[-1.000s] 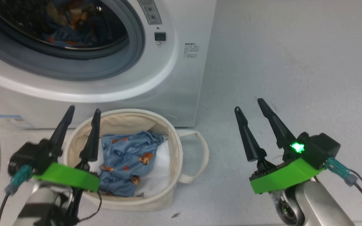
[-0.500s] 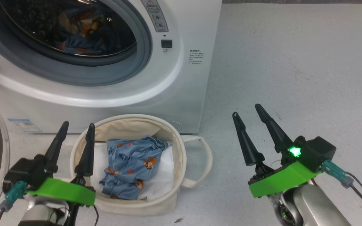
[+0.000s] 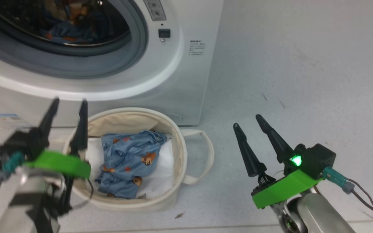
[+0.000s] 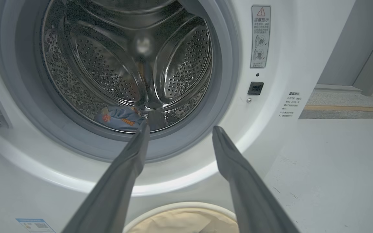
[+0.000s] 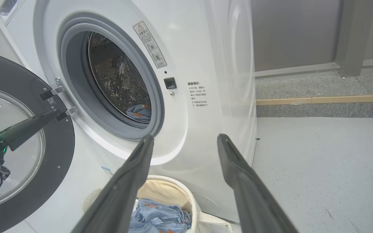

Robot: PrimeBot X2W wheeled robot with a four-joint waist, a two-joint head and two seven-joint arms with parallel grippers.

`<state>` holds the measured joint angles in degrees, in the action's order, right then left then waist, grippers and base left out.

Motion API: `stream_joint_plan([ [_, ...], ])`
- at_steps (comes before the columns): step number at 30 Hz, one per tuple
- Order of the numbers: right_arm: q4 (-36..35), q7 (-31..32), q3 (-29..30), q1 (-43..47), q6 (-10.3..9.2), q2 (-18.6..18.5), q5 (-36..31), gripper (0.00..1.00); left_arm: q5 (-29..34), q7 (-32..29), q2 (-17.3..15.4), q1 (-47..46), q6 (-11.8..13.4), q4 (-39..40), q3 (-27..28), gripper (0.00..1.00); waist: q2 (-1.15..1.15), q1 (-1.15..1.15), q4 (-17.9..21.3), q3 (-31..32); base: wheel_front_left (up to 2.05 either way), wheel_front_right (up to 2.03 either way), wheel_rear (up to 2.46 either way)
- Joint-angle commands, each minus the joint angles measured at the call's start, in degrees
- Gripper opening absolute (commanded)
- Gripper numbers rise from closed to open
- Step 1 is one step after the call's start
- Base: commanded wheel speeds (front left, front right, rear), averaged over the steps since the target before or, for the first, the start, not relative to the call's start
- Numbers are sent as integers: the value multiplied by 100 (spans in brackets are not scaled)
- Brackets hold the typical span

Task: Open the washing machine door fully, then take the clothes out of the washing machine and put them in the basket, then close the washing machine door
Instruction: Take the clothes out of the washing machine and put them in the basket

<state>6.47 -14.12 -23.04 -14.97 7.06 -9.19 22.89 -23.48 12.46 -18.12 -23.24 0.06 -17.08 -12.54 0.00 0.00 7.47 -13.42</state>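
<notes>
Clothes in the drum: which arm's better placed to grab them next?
Left, probably. The left gripper, open, points straight at the clothes inside the washing machine; the right gripper, also open, sits off to its side.

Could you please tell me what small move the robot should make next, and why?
Probably ease the left gripper, open and empty, forward into the drum toward the blue clothes lying at its bottom; the washing machine door stands open and one garment already lies in the basket.

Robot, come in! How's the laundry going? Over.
Open, empty: left gripper, right gripper. Open door. Some clothes in basket, more in drum. Nothing in the way.
</notes>
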Motion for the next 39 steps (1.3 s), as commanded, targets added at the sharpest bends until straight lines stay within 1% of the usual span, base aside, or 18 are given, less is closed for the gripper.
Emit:
stream_joint_plan([
  [1,-133,-4,-128,-130,43,-10,70,100,96,89,-184,-515,31,-42,182,100,0,0,84,-164,0,0,0],
  [8,-214,-48,-237,-286,43,63,45,100,320,160,-223,-1907,-35,-1312,121,100,0,0,372,-686,0,0,0],
  [10,-286,-58,-275,-326,43,83,21,100,445,181,-291,-2336,0,-1712,104,100,0,0,470,-870,0,0,0],
  [12,-375,-68,-314,-351,43,100,-3,100,657,199,-391,-2748,105,-2109,41,100,0,0,580,-1058,0,0,0],
  [15,-488,-78,-272,-321,43,121,-38,100,815,211,-469,-3351,161,-2665,-16,100,0,0,719,-1354,0,0,0],
  [21,-707,-85,-126,-250,43,168,-173,100,960,218,-626,-4538,246,-3647,-38,100,0,0,958,-1896,0,0,0],
  [27,-991,-86,-3,-152,43,225,-306,100,1146,166,-778,-5424,440,-4437,-139,100,0,0,1137,-2279,0,0,0],
  [30,-1054,-86,33,-100,43,239,-340,100,1173,124,-818,-5665,513,-4658,-154,100,0,0,1165,-2379,0,0,0],
  [34,-1150,-87,89,-19,43,259,-401,100,1277,-15,-881,-6086,718,-5036,-235,100,0,0,1194,-2546,0,0,0],
  [39,-1249,-87,181,94,43,267,-481,100,1332,-163,-986,-6403,1069,-5378,-263,100,0,0,1201,-2652,0,0,0],
])
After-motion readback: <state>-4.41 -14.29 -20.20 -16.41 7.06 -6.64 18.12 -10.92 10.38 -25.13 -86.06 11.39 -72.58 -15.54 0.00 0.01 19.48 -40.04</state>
